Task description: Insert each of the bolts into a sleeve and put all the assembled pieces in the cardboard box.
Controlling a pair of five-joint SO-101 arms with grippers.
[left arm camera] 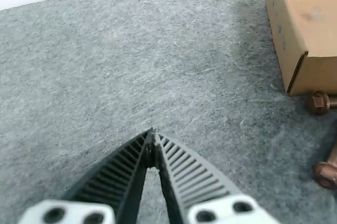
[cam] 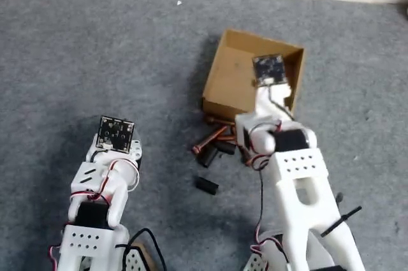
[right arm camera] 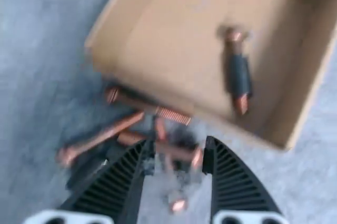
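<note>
The right gripper (right arm camera: 179, 149) is hovering open over loose bolts (right arm camera: 102, 135), seemingly lining up a grab, the left gripper (left arm camera: 153, 138) idling closed.

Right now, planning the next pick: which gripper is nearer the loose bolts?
Right. The right gripper hangs open just above the loose bolts; the left gripper, shut, is off to the side over grey mat.

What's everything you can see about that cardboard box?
The cardboard box is a shallow, open-topped tray of plain brown card with upright walls, resting flat on the grey felt table. One bolt already in its black sleeve lies on its floor. Loose copper-coloured bolts lie just outside one wall.
</note>
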